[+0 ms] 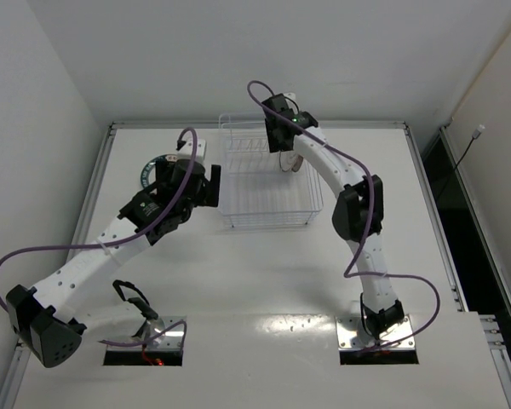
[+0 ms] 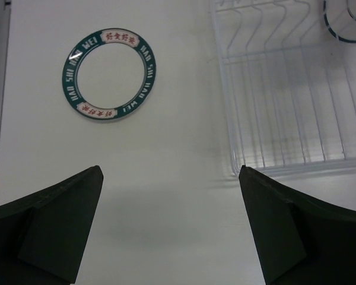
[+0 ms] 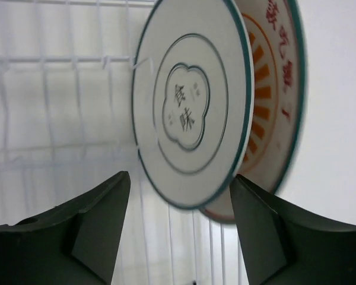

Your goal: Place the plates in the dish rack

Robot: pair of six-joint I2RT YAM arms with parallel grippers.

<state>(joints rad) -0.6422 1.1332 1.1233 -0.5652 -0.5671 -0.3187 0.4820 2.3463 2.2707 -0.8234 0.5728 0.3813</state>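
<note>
Apparently two plates are loaded and fetching the third is the step in hand. Nearest, the left gripper [image 2: 169, 228] hangs over the table [image 2: 166, 178], jaws wide apart and empty. Just ahead lies the green-rimmed plate [image 2: 110, 74], flat, left of the rack [image 2: 285, 136] and apart from it. Next, I judge, one finger must catch its low rim, and the plate must then be tipped upright for a slot. Farther off, toward the rack's far right, the clover plate [image 3: 193, 113] and sunburst plate [image 3: 273, 107] stand on edge side by side. The right gripper [image 3: 181, 231] hovers by them, fingers spread, holding nothing.
</note>
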